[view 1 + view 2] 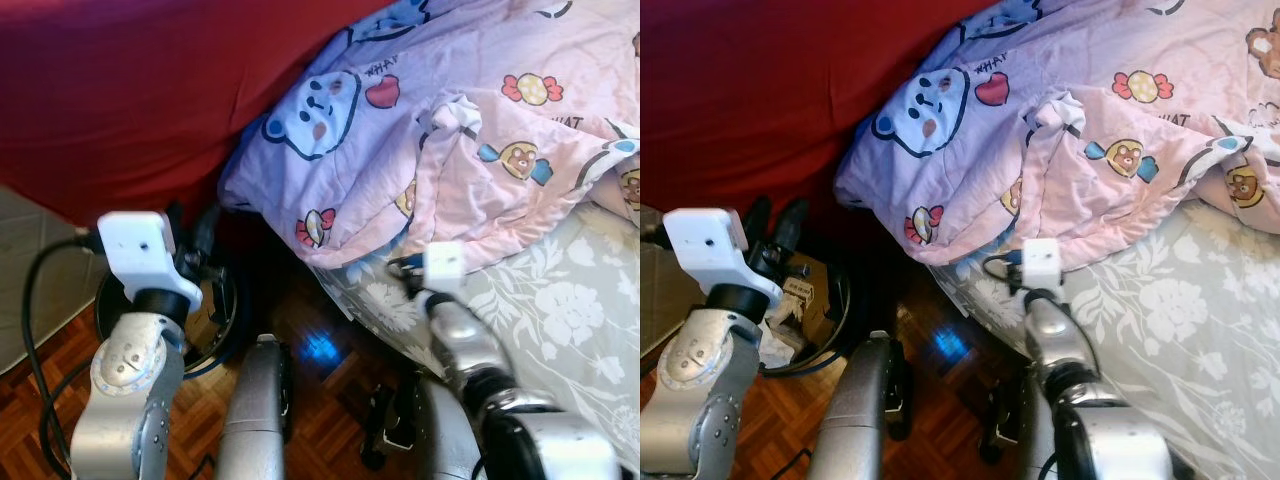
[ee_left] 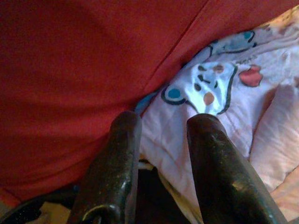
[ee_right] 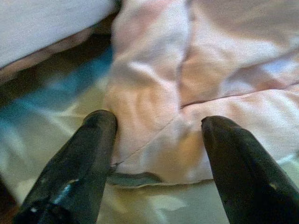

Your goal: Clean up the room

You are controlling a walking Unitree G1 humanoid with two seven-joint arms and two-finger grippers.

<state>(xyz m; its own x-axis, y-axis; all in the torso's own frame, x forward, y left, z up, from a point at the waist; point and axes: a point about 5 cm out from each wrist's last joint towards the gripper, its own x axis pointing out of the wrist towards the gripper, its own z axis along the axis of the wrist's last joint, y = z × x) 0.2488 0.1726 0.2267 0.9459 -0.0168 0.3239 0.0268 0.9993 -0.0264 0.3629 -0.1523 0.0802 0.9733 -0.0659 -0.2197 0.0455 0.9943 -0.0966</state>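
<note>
The crumpled pink cartoon-print quilt point(image 1: 470, 150) lies heaped on the grey floral-sheeted bed point(image 1: 570, 310), spilling over its edge. The right gripper point(image 3: 156, 140), fingers spread, straddles its folded hem; the left gripper point(image 2: 161, 154) hovers parted nearby. Soft, light and floppy, it probably wants pinching at that thick hem.

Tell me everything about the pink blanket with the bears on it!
The blanket is soft, quilted-looking cloth, pink and lilac, printed with a big blue-and-white bear face, small brown bears, candies and a red heart. It lies crumpled and folded on the bed's grey floral sheet, one corner hanging over the bed's edge beside a red cover. The right gripper has its fingers open at the blanket's hem.
</note>
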